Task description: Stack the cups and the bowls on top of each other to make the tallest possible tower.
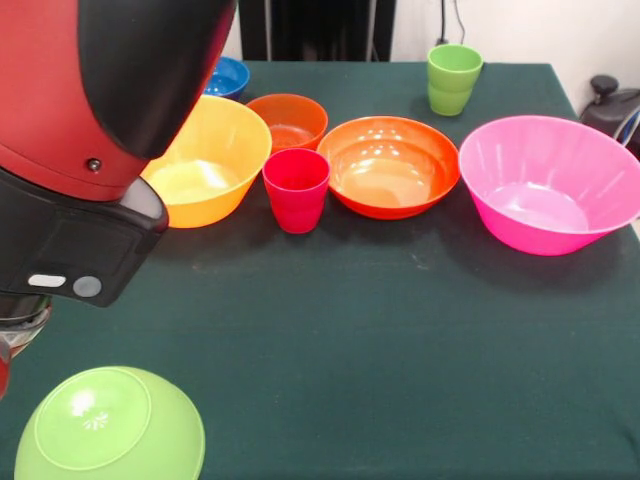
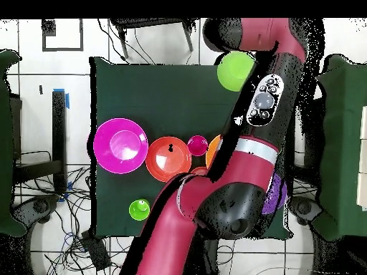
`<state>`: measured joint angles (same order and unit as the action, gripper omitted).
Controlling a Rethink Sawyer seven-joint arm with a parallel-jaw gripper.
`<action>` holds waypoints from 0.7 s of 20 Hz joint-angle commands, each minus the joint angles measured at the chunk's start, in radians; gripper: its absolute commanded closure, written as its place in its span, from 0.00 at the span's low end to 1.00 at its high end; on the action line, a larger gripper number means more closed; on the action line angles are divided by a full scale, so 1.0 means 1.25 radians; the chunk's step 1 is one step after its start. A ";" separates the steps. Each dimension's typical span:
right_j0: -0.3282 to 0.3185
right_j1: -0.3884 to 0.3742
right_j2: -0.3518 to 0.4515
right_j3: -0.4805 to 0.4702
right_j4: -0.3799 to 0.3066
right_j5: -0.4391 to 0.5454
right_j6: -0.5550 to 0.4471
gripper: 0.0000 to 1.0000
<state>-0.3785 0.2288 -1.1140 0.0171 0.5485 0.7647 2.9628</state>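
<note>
The lime green bowl (image 1: pixel 110 428) lies rim-down alone at the near left corner; it also shows in the overhead view (image 2: pixel 235 70). The arm's wrist hangs just above and left of it. Only a bit of the gripper (image 1: pixel 14 338) shows at the left edge. The large pink bowl (image 1: pixel 550 185), medium orange bowl (image 1: pixel 388 165), red-pink cup (image 1: pixel 296 188), yellow-orange bowl (image 1: pixel 205 160), small dark orange bowl (image 1: pixel 288 120), blue bowl (image 1: pixel 228 76) and one green cup (image 1: pixel 453 78) stand upright and separate. The purple bowl (image 2: pixel 277 198) peeks from under the arm. The second green cup is hidden.
The big red and black arm (image 1: pixel 110 130) fills the upper left of the front view and crosses the table's right half in the overhead view (image 2: pixel 244 165). The dark green table cloth (image 1: pixel 400 340) spreads in front of the row of bowls.
</note>
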 commanded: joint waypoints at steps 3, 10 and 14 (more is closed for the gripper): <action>-0.001 -0.004 -0.052 -0.006 0.086 0.038 -0.083 1.00; 0.001 0.011 -0.059 -0.002 0.138 0.013 -0.093 1.00; -0.002 0.023 -0.056 -0.002 0.167 -0.003 -0.109 1.00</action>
<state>-0.3839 0.2317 -1.1781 0.0162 0.7116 0.7647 2.9628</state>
